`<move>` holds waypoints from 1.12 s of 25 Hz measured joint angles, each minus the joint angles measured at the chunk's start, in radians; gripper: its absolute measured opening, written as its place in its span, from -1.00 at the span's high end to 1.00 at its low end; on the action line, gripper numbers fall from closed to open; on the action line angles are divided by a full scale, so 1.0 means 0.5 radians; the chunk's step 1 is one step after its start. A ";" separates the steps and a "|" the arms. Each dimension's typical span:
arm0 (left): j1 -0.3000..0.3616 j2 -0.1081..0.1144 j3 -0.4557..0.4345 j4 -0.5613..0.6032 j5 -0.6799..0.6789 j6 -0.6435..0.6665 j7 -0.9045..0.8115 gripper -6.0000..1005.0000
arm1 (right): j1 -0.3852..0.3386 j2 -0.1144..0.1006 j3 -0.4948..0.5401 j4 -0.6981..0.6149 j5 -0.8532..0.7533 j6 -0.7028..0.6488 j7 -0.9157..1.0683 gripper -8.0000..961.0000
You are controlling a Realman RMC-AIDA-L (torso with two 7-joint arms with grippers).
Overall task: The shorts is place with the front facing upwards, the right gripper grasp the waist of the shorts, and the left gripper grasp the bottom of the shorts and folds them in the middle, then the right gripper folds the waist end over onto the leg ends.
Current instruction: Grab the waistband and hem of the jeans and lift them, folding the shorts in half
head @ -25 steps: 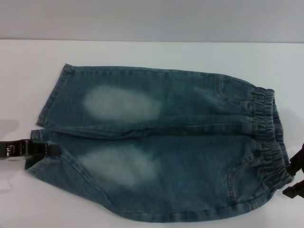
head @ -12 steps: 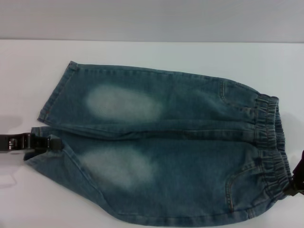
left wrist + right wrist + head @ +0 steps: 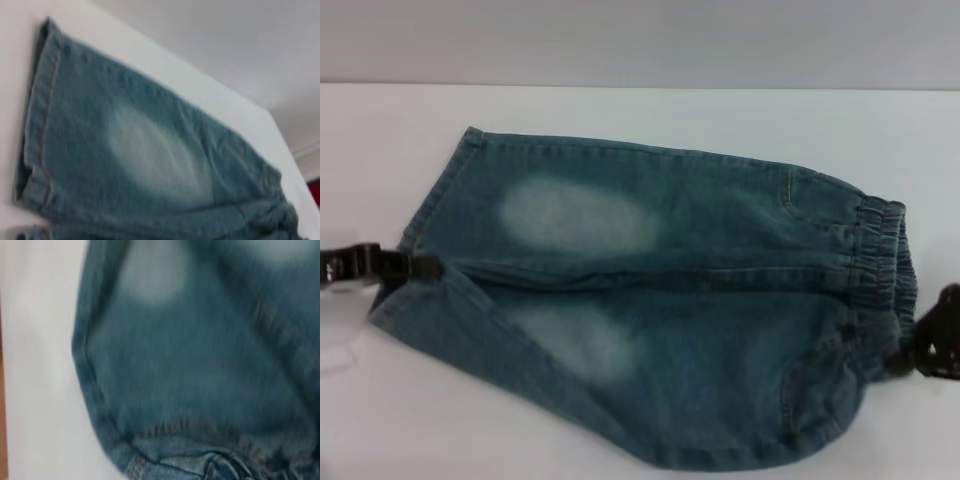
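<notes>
1. The blue faded denim shorts (image 3: 660,300) are lying across the white table (image 3: 620,105), leg hems toward the robot's left and elastic waist toward its right.
2. The left end effector (image 3: 420,266) is clenching the near leg's hem, lifting it.
3. The right end effector (image 3: 920,335) is gripping the waistband's near corner.
4. The left wrist view is showing the far leg's hem (image 3: 37,125) lying flat.
</notes>
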 joint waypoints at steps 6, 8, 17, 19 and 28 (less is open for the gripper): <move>-0.042 -0.019 -0.244 0.038 -0.001 -0.050 0.008 0.74 | -0.155 -0.012 0.139 -0.021 0.398 0.002 -0.095 0.99; -0.059 -0.034 -0.297 0.060 -0.002 -0.099 0.016 0.74 | -0.204 0.000 0.225 -0.005 0.523 0.023 -0.146 0.99; -0.123 -0.128 -0.309 0.079 -0.133 -0.500 0.131 0.72 | -0.394 0.085 0.496 0.416 1.098 0.570 -0.496 0.99; -0.141 -0.154 -0.304 0.081 -0.166 -0.581 0.181 0.72 | -0.401 0.082 0.507 0.585 1.232 0.696 -0.602 0.98; -0.243 -0.269 -0.296 0.082 -0.326 -0.911 0.505 0.71 | -0.328 0.088 0.526 1.050 1.711 1.070 -1.107 0.98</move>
